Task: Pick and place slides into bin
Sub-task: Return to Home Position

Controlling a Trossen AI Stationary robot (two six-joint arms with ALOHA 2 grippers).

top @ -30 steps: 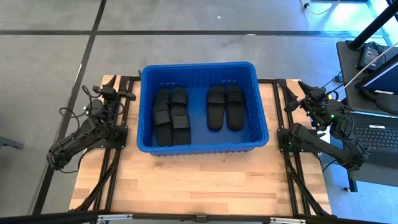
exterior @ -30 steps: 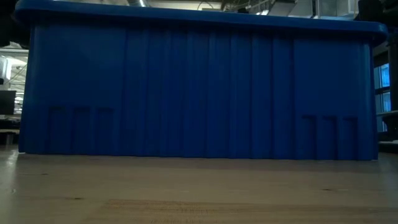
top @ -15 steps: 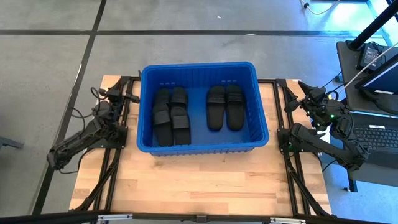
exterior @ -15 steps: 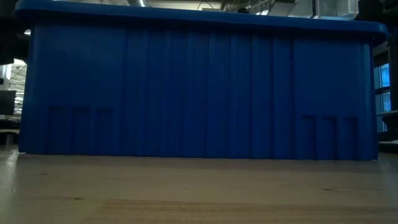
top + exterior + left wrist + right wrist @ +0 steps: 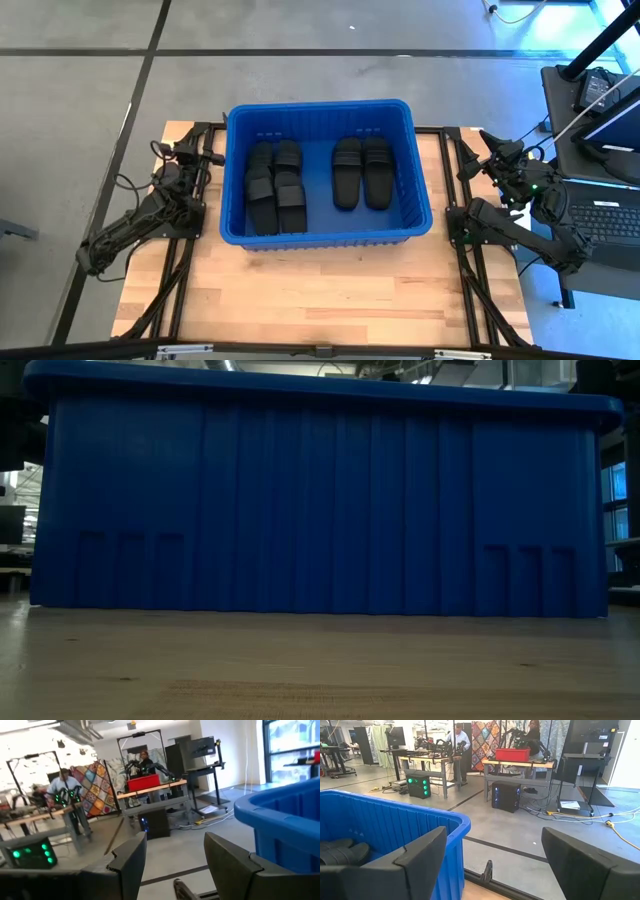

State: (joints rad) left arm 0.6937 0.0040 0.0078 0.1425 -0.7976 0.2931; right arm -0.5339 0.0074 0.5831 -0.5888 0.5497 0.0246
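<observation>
The bright blue bin [image 5: 415,215] stands in the middle of the wooden table; its near wall fills the low view [image 5: 320,500]. Inside it lie the black slides: several stacked on the bin's floor at the left [image 5: 272,185] and a pair side by side at the right [image 5: 362,172]. My left gripper [image 5: 205,156] is open and empty beside the bin's far left corner; its wrist view [image 5: 172,845] shows the bin's rim [image 5: 280,815]. My right gripper [image 5: 492,148] is open and empty off the bin's far right corner [image 5: 495,837]; its wrist view shows slides [image 5: 340,851] in the bin.
Bare table top [image 5: 320,290] lies on the near side of the bin. Black frame rails [image 5: 190,250] run along both table sides. A desk with a laptop [image 5: 610,215] stands to the right. People at benches [image 5: 455,740] show in the room beyond.
My left gripper has sunk a little beside the bin's far left corner. The bin and the slides have stayed in place.
</observation>
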